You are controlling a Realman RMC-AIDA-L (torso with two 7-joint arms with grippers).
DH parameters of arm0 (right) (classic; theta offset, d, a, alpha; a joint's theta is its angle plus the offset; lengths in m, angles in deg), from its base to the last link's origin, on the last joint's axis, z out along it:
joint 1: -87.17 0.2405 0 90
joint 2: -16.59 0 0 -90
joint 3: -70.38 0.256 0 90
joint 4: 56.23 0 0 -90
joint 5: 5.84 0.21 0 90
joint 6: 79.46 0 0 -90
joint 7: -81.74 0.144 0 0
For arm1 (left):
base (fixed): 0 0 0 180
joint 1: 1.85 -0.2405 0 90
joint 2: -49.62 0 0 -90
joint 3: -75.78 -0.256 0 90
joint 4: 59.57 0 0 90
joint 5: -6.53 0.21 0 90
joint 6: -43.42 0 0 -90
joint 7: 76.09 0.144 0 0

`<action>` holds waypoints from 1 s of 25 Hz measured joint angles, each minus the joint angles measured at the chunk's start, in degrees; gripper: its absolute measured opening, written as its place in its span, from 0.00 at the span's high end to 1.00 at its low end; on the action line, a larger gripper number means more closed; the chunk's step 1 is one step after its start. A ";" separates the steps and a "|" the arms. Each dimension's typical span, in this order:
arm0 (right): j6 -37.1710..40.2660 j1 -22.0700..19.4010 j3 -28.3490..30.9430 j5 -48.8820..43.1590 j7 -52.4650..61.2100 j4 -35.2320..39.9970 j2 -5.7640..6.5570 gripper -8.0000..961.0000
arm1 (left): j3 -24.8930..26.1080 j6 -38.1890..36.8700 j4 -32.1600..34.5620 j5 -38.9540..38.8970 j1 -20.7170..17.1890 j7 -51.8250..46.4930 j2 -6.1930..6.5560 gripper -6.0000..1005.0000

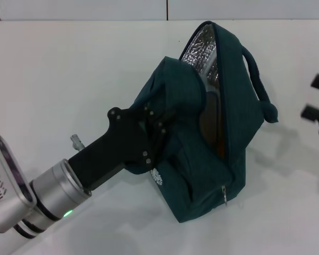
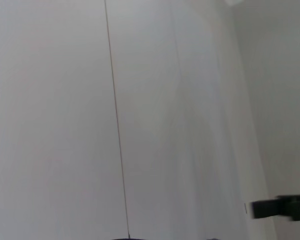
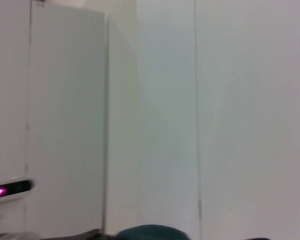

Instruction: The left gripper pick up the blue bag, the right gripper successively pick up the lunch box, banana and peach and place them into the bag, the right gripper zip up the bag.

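From the head camera I see my left gripper (image 1: 155, 139) clamped on the near side of the blue bag (image 1: 212, 133), which sits tilted at table centre, mouth open toward twelve o'clock, silver lining showing. The right gripper (image 1: 318, 103) hangs at three o'clock, fingers apart, holding nothing.

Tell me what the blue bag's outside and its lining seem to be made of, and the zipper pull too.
The blue bag looks like soft woven fabric: matte, creased and sagging. Its lining looks like quilted silver foil, shiny and dimpled. The zipper pull seems metal, grey with a slight glint. The left gripper grips the bag's side.
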State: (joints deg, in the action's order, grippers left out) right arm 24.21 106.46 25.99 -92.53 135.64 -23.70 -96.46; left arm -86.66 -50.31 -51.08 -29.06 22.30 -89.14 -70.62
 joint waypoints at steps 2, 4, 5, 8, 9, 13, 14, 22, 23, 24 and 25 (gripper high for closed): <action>3.19 -1.02 -0.39 -2.63 -2.53 0.85 0.34 0.50 | 0.01 0.29 0.10 -0.06 0.07 0.02 -0.01 0.95; 4.53 -0.91 -2.65 -6.42 -2.93 1.62 0.99 0.44 | 0.02 0.35 0.12 -0.14 0.17 0.06 -0.02 0.95; 4.71 -0.46 -4.11 -8.88 -2.66 1.91 1.32 0.43 | 0.02 0.37 0.12 -0.22 0.20 0.08 -0.02 0.95; 1.80 2.34 -7.65 -15.81 -0.83 1.44 0.85 0.40 | 0.02 0.48 0.12 -0.30 0.87 0.16 -0.04 0.95; 0.27 3.04 -8.02 -17.16 -0.37 0.88 0.23 0.39 | 0.03 0.55 0.12 -0.30 1.08 0.16 -0.03 0.95; -5.60 5.22 -8.98 -21.79 0.32 -0.98 -2.28 0.36 | 0.20 0.66 0.12 -0.39 1.38 0.18 0.02 0.95; -5.99 5.58 -9.50 -22.02 0.33 -1.35 -2.48 0.37 | 0.20 0.66 0.12 -0.41 1.51 0.19 0.02 0.95; -9.89 10.77 -14.56 -21.86 4.23 -6.68 -2.66 0.39 | 0.28 2.18 0.12 -0.53 2.75 0.23 -0.04 0.95; -10.49 11.08 -15.46 -21.75 4.53 -6.68 -2.75 0.40 | 0.28 2.37 0.13 -0.53 2.83 0.23 -0.06 0.95; -10.96 11.35 -16.48 -21.67 4.72 -6.69 -2.85 0.40 | 0.29 2.50 0.13 -0.53 2.86 0.23 -0.06 0.95; -11.11 11.56 -17.55 -21.57 4.77 -6.70 -2.94 0.41 | 0.29 2.52 0.13 -0.53 2.89 0.23 -0.06 0.95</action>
State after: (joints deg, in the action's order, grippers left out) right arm 13.10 118.02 8.44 -114.10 140.41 -30.40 -99.40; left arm -86.37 -47.78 -50.96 -29.60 25.19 -88.92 -70.68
